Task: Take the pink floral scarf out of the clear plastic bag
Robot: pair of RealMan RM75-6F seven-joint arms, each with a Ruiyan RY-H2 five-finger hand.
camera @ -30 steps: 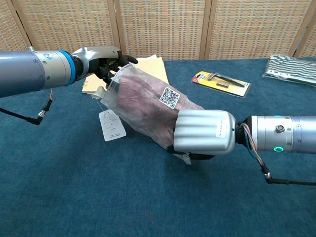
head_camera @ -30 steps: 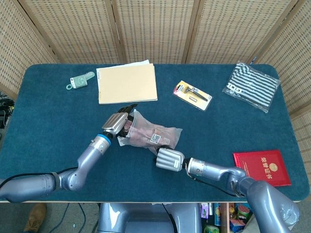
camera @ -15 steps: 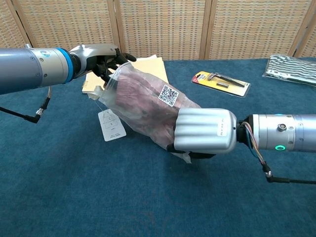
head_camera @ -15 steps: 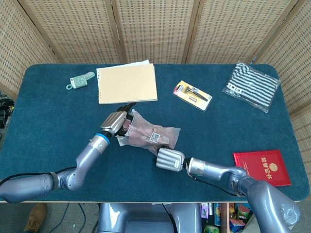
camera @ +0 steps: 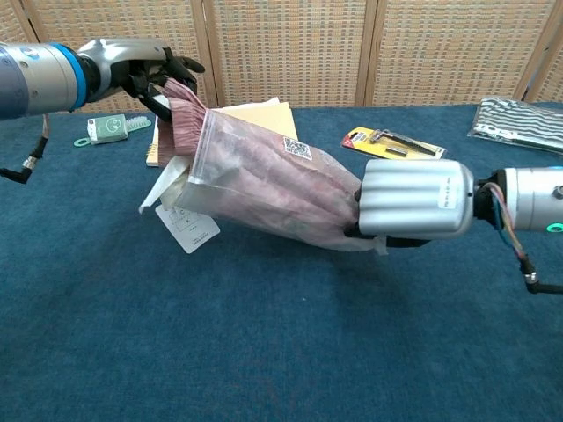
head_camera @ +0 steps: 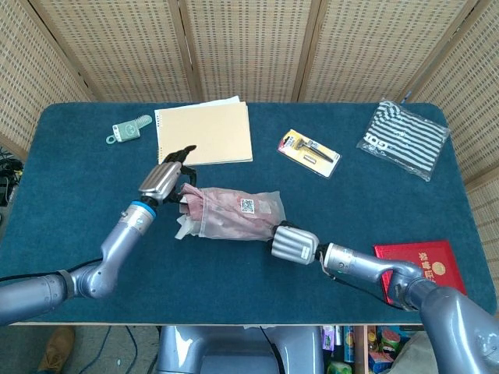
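Since a second ago the hands have drawn apart: left hand (camera: 132, 66) pinches the pink floral scarf (camera: 183, 119), partly out; right hand (camera: 413, 200) grips the clear plastic bag (camera: 264, 180) bottom. Bunched fabric may snag at the mouth.

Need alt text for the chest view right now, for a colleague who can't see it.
The left hand pulls the pink floral scarf partway out of the clear plastic bag, while the right hand grips the bag's far end above the blue table. A tan notebook lies behind.
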